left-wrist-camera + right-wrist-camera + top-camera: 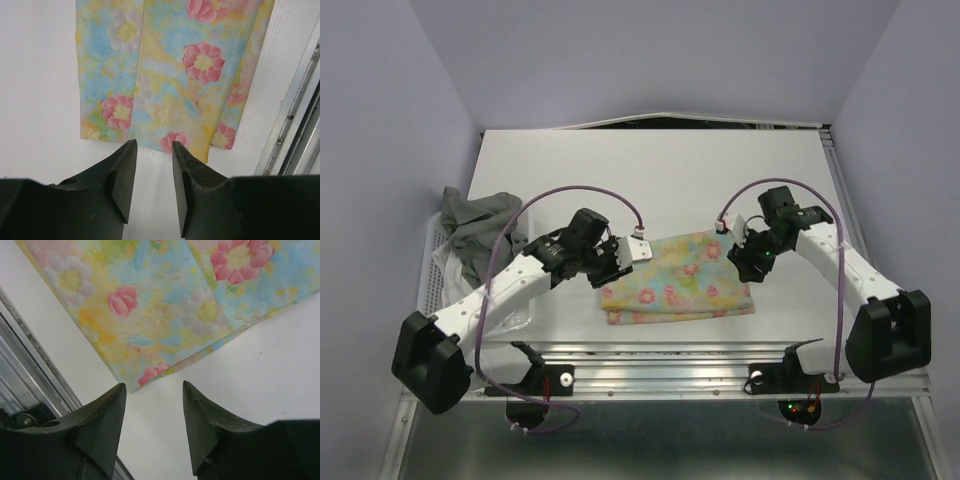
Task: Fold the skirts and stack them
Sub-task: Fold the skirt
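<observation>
Top external view showed the folded floral skirt [678, 276] flat on the worktop [650, 180]; left jaws and right jaws stood parted, empty, at its ends.

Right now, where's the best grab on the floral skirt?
The floral skirt lies flat, wider than deep, its left short edge just ahead of the open jaws of the left gripper. Probably pinch that edge, all layers, coming in low from the left.

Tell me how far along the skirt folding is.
Done: the floral skirt lies folded flat on the table. In hand: nothing; the left gripper and right gripper stand open at its ends. Left: the grey skirt lies crumpled at the table's left edge, unfolded; no stack yet.
</observation>
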Controlling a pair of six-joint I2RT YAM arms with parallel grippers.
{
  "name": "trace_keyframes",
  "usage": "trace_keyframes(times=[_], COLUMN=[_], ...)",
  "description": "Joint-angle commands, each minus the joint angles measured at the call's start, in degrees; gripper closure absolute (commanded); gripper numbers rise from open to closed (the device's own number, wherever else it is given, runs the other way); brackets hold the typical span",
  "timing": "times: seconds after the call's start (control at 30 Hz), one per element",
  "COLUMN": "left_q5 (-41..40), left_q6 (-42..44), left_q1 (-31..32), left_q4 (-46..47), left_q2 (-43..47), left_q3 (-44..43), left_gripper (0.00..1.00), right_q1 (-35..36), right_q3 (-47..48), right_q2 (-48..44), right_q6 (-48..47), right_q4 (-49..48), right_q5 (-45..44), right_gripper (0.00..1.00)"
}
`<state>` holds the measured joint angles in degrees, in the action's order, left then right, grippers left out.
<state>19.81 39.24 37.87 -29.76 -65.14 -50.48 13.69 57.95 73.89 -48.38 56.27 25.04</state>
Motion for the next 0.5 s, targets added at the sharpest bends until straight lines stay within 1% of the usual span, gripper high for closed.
trace_keyframes(times=[0.0,0.07,0.13,0.2,0.23,0.27,0.3,0.47], left_q5=[-1.36,-1.27,-1.79,-2.85,-3.37,-4.07,-4.25,-6.71], left_q6=[-2.24,-2.85,-4.26,-4.79,-5.05,-5.05,-4.97,-5.05], left_q1=[0.80,1.94,4.05,5.46,6.77,7.22,7.57,9.59], left_q4=[4.44,5.58,8.57,10.15,10.42,10.51,10.51,11.91], left_q2=[-7.53,-9.90,-10.18,-10.96,-11.58,-13.15,-13.86,-16.67], left_q3=[0.91,1.26,2.75,3.63,4.07,4.16,4.33,5.57], left_gripper=[0.61,0.63,0.62,0.64,0.66,0.71,0.73,0.82], right_q1=[0.46,0.46,0.46,0.46,0.46,0.46,0.46,0.46], right_q3=[-0.74,-0.21,0.40,1.37,1.81,2.51,3.04,7.43], right_q2=[5.28,7.40,9.95,14.25,15.75,18.63,20.23,28.75], right_q6=[8.12,11.62,13.39,15.77,16.47,17.69,18.49,21.22], right_q4=[-4.94,-5.82,-6.52,-7.40,-7.84,-8.28,-8.89,-13.64], right_q5=[-2.62,-2.98,-3.42,-4.20,-4.47,-5.08,-5.43,-7.28], right_gripper=[0.48,0.50,0.52,0.55,0.55,0.55,0.56,0.60])
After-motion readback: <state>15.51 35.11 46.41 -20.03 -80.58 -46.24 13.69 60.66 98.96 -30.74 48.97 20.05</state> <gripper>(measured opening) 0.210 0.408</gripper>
